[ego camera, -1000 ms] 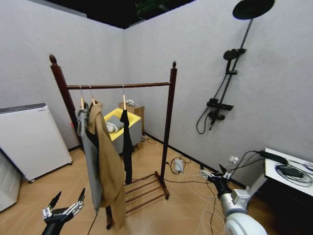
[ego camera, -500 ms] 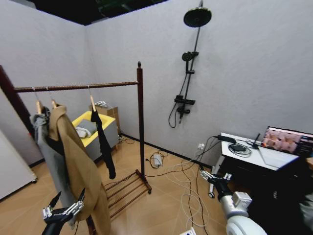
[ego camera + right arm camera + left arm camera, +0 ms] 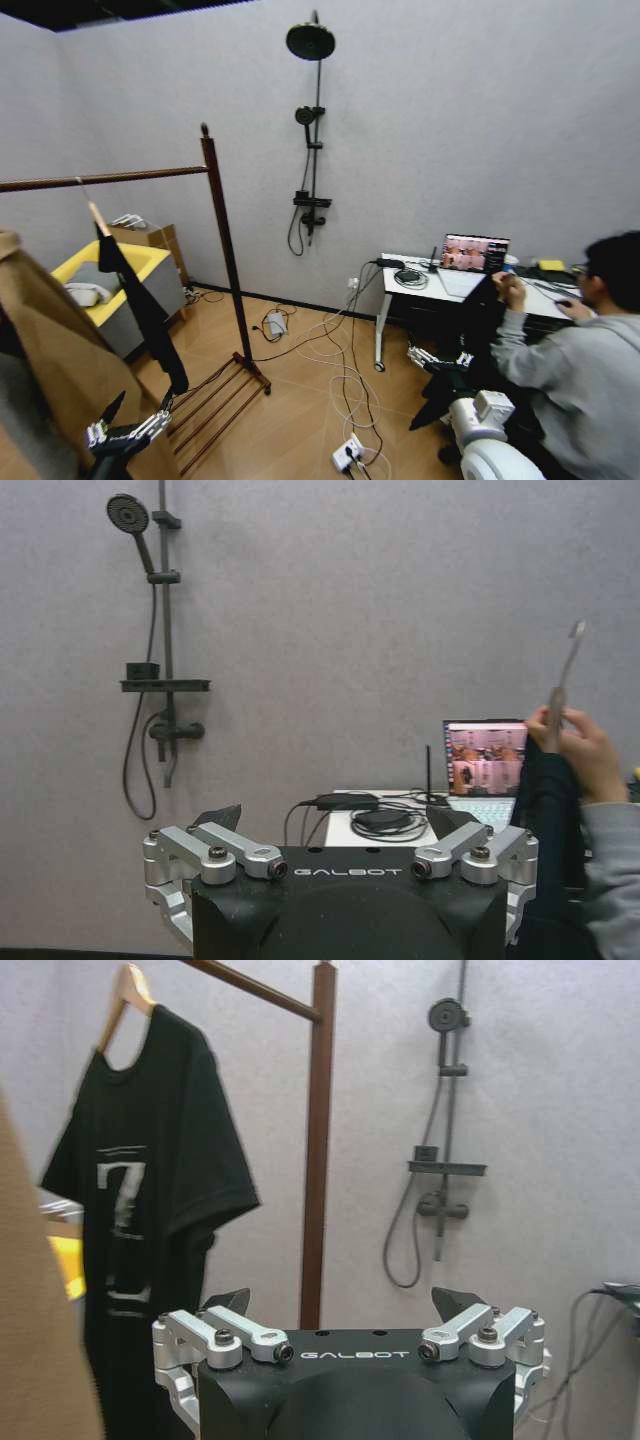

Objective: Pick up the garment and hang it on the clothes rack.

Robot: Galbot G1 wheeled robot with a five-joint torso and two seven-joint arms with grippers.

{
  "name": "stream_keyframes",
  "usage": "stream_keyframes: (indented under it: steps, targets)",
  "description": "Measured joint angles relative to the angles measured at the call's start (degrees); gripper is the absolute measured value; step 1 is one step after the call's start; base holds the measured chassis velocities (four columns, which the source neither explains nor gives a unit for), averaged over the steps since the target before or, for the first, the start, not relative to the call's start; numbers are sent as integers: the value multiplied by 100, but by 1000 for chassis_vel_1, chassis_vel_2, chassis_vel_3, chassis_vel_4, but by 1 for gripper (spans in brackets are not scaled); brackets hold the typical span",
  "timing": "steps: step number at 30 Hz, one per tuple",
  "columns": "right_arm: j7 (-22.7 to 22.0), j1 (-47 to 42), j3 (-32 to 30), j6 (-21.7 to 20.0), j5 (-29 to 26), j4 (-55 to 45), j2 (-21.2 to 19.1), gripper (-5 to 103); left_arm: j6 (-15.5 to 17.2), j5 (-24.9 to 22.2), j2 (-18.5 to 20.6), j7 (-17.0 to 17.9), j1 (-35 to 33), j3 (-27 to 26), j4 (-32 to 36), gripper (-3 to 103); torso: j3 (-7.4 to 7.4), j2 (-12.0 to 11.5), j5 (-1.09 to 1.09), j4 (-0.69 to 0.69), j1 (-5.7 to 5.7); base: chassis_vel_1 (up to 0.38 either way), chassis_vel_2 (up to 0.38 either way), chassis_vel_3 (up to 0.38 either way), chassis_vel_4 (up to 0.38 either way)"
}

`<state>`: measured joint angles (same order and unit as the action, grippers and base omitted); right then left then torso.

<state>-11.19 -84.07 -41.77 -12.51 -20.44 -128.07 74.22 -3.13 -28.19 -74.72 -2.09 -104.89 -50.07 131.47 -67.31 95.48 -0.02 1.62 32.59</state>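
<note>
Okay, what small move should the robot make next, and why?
Probably raise the right gripper toward the hanger hook of the dark garment that a person's hand holds up: both grippers are open and empty, the left gripper facing the clothes rack.

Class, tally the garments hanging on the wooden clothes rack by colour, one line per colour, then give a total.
Black short-sleeved top on a light wooden hanger: 1
Long tan coat: 1
Grey garment: 1
Total on the dark reddish-brown wooden rack: 3
</note>
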Motion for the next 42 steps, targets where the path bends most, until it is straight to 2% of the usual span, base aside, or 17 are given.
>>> stream_keyframes:
  steps: [24,33,42]
  targets:
    - [89,-47,-208,236,-268,186,-143,100,0,0,0,0,0,0,0,100,0,0,2,2,-1,-69,-172,-172,-67]
    - [133,-87,-213,326,-260,249,-122,100,0,0,0,0,0,0,0,100,0,0,2,-3,-1,17,-61,-54,14]
    - [157,-124,-170,386,-179,279,-41,100,0,0,0,0,0,0,0,100,0,0,2,0,0,12,-13,-9,12]
